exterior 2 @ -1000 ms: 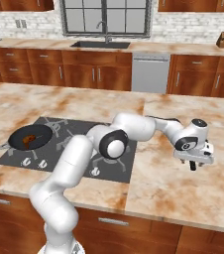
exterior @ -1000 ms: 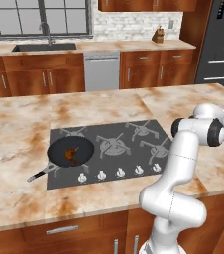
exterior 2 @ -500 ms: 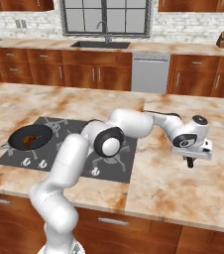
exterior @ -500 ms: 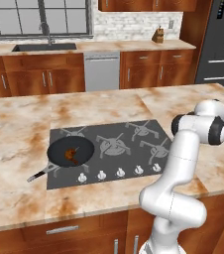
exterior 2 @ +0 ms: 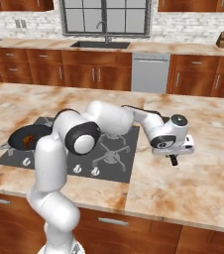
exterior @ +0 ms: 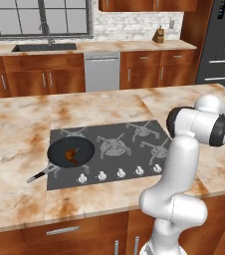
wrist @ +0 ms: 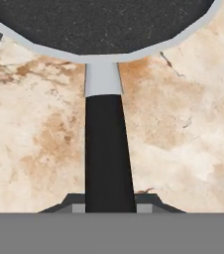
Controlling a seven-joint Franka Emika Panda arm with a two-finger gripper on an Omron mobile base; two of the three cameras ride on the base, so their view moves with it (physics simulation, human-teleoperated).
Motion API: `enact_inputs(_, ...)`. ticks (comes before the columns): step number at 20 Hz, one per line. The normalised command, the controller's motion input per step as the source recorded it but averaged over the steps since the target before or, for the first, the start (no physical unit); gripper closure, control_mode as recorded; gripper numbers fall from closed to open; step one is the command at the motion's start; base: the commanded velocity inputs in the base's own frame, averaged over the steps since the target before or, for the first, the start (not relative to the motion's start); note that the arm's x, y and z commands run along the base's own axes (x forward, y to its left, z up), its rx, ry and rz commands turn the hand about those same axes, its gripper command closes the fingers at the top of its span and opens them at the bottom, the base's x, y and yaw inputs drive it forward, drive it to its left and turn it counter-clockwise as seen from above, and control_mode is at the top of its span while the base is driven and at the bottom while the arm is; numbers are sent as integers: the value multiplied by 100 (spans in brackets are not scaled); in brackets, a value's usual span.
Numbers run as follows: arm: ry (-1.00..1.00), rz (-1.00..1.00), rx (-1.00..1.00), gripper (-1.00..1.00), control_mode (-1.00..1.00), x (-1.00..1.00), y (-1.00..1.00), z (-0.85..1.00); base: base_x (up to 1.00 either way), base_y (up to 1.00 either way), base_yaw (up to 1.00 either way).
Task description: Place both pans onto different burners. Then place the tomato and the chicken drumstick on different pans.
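One shallow round black frying pan (exterior: pixel 70 152) sits on the near-left star-shaped grey burner grate, the small brown chicken drumstick (exterior: pixel 71 155) inside it. Right of the cooktop (exterior 2: pixel 115 158), over the marble counter (exterior 2: pixel 198 178), the two-finger gripper (wrist: pixel 110 202) clamps the second black pan's long handle (wrist: pixel 107 149).

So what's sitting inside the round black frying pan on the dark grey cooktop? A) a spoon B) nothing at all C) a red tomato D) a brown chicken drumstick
D: in the left base view, the round black frying pan on the front left burner of the dark grey cooktop holds a small brown chicken drumstick, and nothing red lies in it.
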Motion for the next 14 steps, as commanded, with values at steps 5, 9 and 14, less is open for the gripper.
enact_inputs(5,1,45,-4,100,-100,6,70,4,0,0,0)
enact_inputs(9,1,46,0,100,-100,11,43,5,0,0,0)
enact_inputs(14,9,41,0,100,-100,28,35,15,0,0,0)
